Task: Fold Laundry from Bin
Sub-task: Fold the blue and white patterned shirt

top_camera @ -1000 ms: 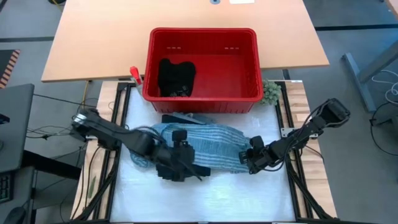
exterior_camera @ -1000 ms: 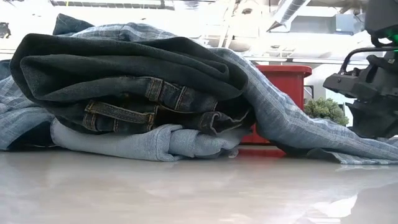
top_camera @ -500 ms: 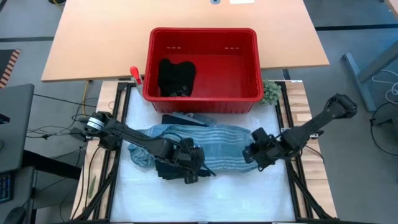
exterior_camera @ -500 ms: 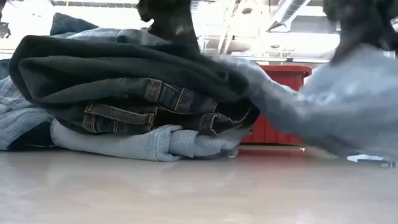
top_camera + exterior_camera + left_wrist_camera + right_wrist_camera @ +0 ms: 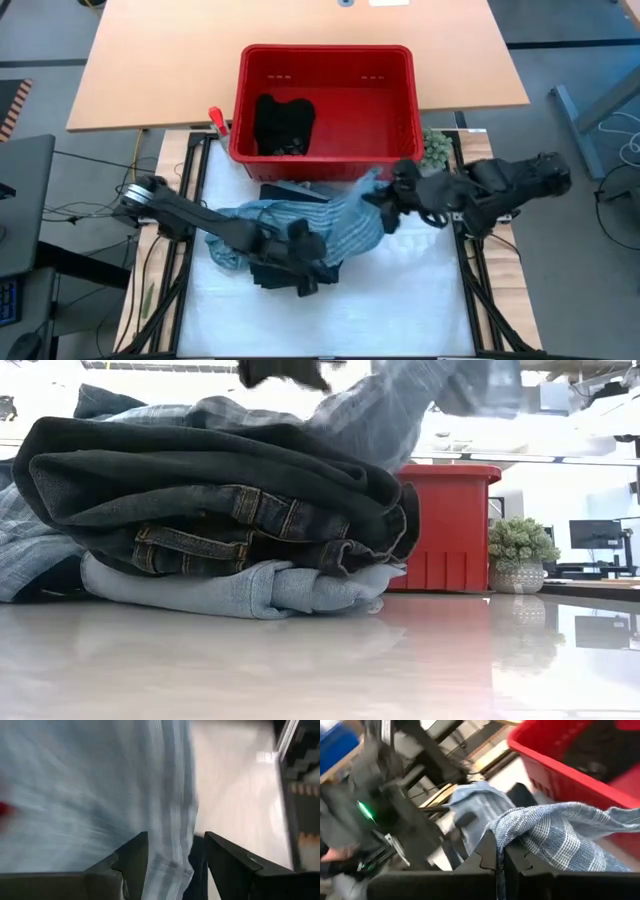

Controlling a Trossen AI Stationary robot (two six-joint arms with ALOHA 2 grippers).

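The right gripper is clamped tight on one end of the blue-white striped garment, the checked cloth pinched between its fingers in the right wrist view. It holds that end lifted just in front of the bin, apparently to draw the cloth up and over toward the left for a fold. From there the garment slopes down to the left gripper, whose jaws stand partly apart above the cloth's edge near the middle of the white tabletop, moving without pinning that side. Beneath lies a stack of denim-blue jeans and a light blue-grey garment, already folded and lying flat. The red bin sits at the tabletop's far edge with a black garment waiting inside it. A small green fuzzy lump rests beside the bin's right corner
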